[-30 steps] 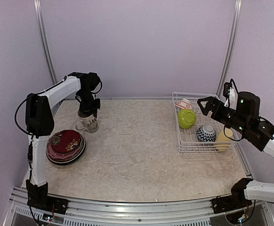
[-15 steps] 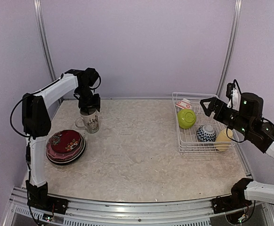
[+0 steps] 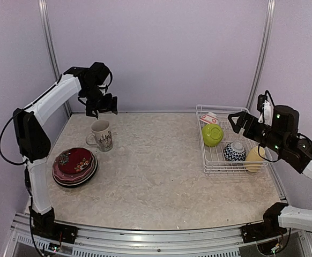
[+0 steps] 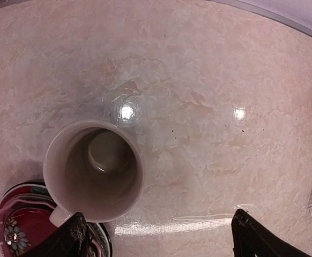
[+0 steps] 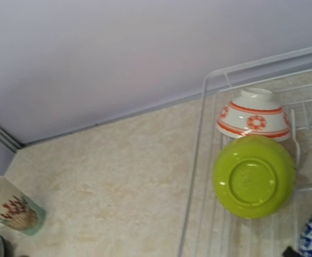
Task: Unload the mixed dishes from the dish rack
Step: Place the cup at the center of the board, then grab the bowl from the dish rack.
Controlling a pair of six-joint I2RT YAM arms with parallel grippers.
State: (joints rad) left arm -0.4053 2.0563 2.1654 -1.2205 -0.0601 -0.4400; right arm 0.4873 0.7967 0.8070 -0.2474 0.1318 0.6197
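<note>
Left pincer [image 3: 105, 105] hangs released above the far left of the tabletop [image 3: 156, 160], fingers spread, nothing held. Right pincer [image 3: 235, 120] is likewise released and empty, poised over the dish rack [image 3: 231, 171] near its far side. The rack sits at the right of the tabletop and no plates stand in its prongs. Stack of plates [image 3: 74, 162] lies at the near left, well apart from the rack, red floral plate on top; the count underneath cannot be told. Beige patterned mug [image 3: 102, 136] stands upright just beyond the stack, free of the left pincer; the left wrist view looks straight down into it and shows it empty. Left in the rack: pale-yellow mug [image 3: 255, 159] at the near right corner, lime-green bowl [image 3: 213, 134] tipped on its side with its foot toward the cameras, blue-and-white patterned bowl [image 3: 234, 152] mouth down beside the yellow mug, and a red-and-white patterned bowl [image 3: 209, 118] inverted at the far left corner, touching the lime one. Judgement: plates and one mug done; four small pieces remain, so roughly half complete. The right arm looks best placed for the next pick.
</note>
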